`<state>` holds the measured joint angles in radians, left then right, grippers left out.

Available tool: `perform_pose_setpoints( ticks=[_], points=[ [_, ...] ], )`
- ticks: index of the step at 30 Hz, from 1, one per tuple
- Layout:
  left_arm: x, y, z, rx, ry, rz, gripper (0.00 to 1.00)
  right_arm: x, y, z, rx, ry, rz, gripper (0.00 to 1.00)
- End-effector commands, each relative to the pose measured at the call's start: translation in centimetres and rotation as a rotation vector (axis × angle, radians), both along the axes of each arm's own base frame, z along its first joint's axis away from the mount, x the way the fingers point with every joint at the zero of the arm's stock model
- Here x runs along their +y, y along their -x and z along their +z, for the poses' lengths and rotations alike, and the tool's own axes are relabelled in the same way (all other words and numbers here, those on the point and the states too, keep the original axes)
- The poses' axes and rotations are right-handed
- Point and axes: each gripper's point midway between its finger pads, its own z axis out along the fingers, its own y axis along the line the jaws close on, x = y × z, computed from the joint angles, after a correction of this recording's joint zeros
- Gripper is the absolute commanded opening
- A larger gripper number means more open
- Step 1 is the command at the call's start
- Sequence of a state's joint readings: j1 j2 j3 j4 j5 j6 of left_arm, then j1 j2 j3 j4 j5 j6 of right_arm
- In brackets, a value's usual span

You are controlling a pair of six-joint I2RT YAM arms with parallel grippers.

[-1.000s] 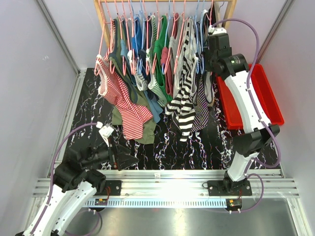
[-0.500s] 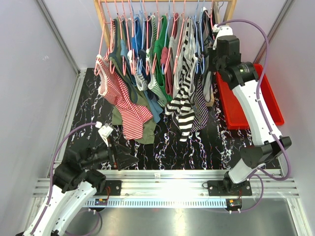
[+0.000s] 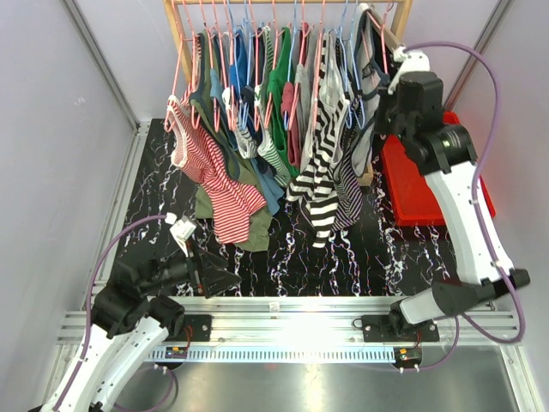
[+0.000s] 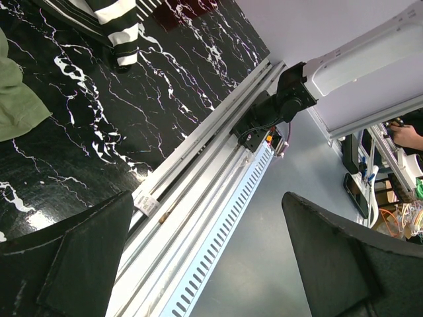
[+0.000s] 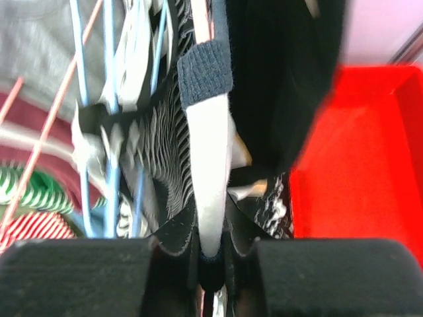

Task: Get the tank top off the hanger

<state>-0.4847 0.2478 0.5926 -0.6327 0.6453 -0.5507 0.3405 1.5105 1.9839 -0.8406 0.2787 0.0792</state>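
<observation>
**Tank top grab: soft strap, go easy**

The tank top [image 5: 211, 165] hangs at the far right end of the rack [image 3: 177, 39], just beside the red bin [image 5: 360, 172]. The right end effector [image 5: 210, 261] is clenched on its white strap, with the dark trim showing just above the pinch. The left end effector [image 4: 206, 254] is spread wide and holding nothing, low over the near edge of the table [image 4: 79, 119].

My guess is it's thin knit: light, floppy and stretchy, so it'll sag and could snag on the hanger [image 5: 202, 16]. The strap near the shoulder seems a sensible hold. I'd slide it sideways off the hanger arm rather than yank down.
</observation>
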Motion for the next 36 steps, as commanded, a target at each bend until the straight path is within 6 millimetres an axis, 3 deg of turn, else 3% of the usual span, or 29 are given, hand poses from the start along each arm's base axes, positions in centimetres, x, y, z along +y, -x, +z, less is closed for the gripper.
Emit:
perform_pose_setpoints(
  ticks=[1, 12, 13, 15, 16, 21, 22, 25, 27, 30, 34, 36],
  points=[
    [-0.2, -0.2, 1.6, -0.059, 0.04, 0.001, 0.99, -0.5, 4.8, 4.8, -0.152, -0.154, 0.012, 0.0],
    [-0.8, -0.7, 2.0, -0.049, 0.054, -0.013, 0.99, -0.6, 16.1, 0.8, -0.085, -0.294, 0.162, 0.0],
    [-0.8, -0.7, 2.3, -0.057, 0.061, -0.016, 0.99, -0.5, 16.7, -0.5, -0.068, -0.3, 0.172, 0.0],
    [-0.9, -0.8, 2.4, -0.053, 0.064, -0.021, 0.99, -0.7, 19.3, 0.3, -0.134, -0.34, 0.219, 0.0],
    [-1.0, -0.8, 2.5, -0.053, 0.064, -0.023, 0.99, -0.3, 20.1, -0.7, -0.12, -0.35, 0.247, 0.0],
    [-0.9, -0.8, 3.1, -0.06, 0.068, -0.018, 0.99, -0.9, 26.3, -0.4, -0.155, -0.432, 0.32, 0.0],
    [-0.9, -0.8, 3.4, -0.068, 0.073, -0.02, 0.99, -1.2, 27.9, 0.3, -0.19, -0.447, 0.341, 0.0],
    [-1.0, -0.9, 3.8, -0.079, 0.08, -0.02, 0.99, -1.5, 30.0, 0.6, -0.201, -0.452, 0.368, 0.0],
    [-1.1, -1.1, 3.6, -0.07, 0.077, -0.019, 0.99, -2.5, 29.6, 0.0, -0.18, -0.41, 0.311, 0.0],
    [-1.2, -1.4, 3.6, -0.067, 0.077, -0.016, 0.99, -2.9, 27.4, -1.2, -0.112, -0.363, 0.242, 0.0],
    [-1.0, -1.3, 3.8, -0.071, 0.08, -0.003, 0.99, -1.7, 23.4, -3.3, -0.012, -0.329, 0.22, 0.0],
    [-0.8, -1.2, 3.9, -0.079, 0.085, 0.008, 0.99, -0.8, 22.2, -3.3, -0.023, -0.313, 0.26, 0.0]
  ],
)
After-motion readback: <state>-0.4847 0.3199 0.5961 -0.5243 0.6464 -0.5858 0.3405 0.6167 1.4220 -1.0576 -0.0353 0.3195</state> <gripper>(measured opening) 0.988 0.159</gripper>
